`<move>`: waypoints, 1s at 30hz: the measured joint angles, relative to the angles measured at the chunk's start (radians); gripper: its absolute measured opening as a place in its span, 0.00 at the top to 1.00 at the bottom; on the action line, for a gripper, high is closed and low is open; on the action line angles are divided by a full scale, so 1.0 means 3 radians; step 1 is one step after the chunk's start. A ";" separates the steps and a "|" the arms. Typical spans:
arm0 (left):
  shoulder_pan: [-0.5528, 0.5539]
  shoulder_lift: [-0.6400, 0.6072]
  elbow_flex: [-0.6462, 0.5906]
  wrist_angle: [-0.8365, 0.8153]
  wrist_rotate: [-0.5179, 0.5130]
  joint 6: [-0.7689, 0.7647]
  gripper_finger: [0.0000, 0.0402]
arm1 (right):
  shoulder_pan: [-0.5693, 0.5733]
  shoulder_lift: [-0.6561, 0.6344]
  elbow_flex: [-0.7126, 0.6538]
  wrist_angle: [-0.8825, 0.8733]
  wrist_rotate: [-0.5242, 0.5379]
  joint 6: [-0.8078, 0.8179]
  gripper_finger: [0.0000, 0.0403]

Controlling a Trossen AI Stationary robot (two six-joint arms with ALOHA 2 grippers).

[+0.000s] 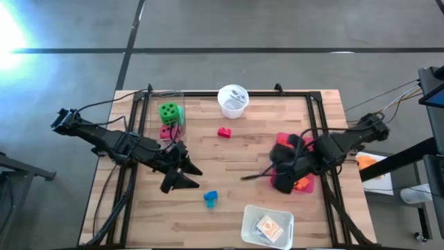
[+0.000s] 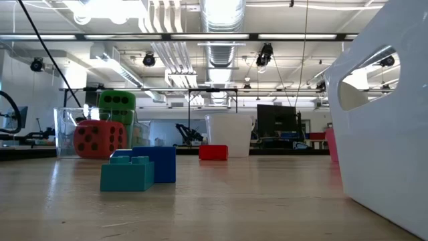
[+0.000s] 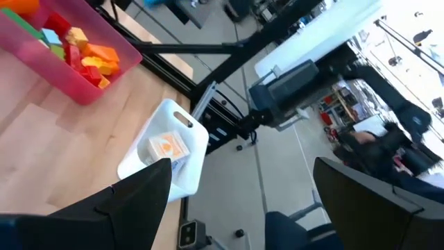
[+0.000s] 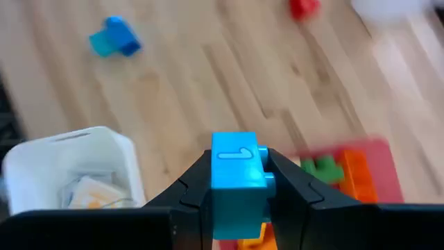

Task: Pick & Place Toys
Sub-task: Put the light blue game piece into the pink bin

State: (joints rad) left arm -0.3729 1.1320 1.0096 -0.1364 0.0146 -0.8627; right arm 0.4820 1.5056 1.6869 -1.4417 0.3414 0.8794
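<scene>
My right gripper (image 4: 239, 182) is shut on a blue brick (image 4: 239, 163) and hangs at the near left edge of the pink bin (image 1: 284, 141), which holds orange, green and red bricks (image 4: 343, 173). A teal and a blue brick (image 1: 210, 198) lie together on the table's near middle. A red brick (image 1: 223, 132) lies near the white cup (image 1: 233, 101). A green die (image 1: 168, 111) sits on a red die (image 2: 99, 138) in a clear box at the far left. My left gripper (image 1: 186, 175) stands open above the table, left of the blue pair, with nothing between its fingers. My right gripper pinches the blue brick by two opposite sides (image 4: 216, 179) between its two fingers. The fingers slant down from the table's right side. The brick is lifted clear, over the table beside the pink bin's edge (image 4: 378, 149), with one flat face toward the wrist camera.
A white tray (image 1: 267, 226) holding a small orange-printed packet stands at the near edge, right of the middle. The clear box (image 1: 175, 94) stands at the far left, and a black frame runs along the table's sides. Bare wood lies between the red brick and the blue pair.
</scene>
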 joint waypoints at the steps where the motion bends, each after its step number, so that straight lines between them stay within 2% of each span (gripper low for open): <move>1: -0.0018 -0.0001 0.0000 0.0000 -0.0007 0.0000 0.11 | -0.0005 -0.0107 -0.0157 0.0007 0.0019 0.0198 0.79; 9: -0.0070 0.0000 0.0000 0.0001 -0.0143 -0.0001 0.11 | -0.0047 -0.0961 -0.1435 0.0057 0.0112 0.2183 0.79; 12: -0.0070 -0.0001 0.0000 0.0001 -0.0214 -0.0002 0.11 | -0.0046 -0.1150 -0.1831 0.0135 0.0077 0.2694 0.79; 17: -0.0070 -0.0001 0.0000 0.0002 -0.0271 -0.0003 0.11 | -0.0092 -0.1294 -0.2350 0.0585 0.0051 0.2941 0.79; 21: -0.0070 -0.0001 0.0000 0.0002 -0.0300 -0.0003 0.11 | -0.0208 -0.1305 -0.2655 0.0722 -0.0137 0.3093 0.79; 25: -0.0070 0.0000 0.0000 0.0004 -0.0338 -0.0003 0.11 | -0.0292 -0.1306 -0.2880 0.0763 -0.0282 0.3262 0.79; 30: -0.0066 -0.0001 0.0000 0.0010 -0.0427 -0.0001 0.11 | -0.0331 -0.1306 -0.3012 0.0830 -0.0296 0.3408 0.79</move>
State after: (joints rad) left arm -0.3927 1.1316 1.0096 -0.1334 -0.1135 -0.8631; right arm 0.3828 1.1137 0.7833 -1.1926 0.2525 1.9017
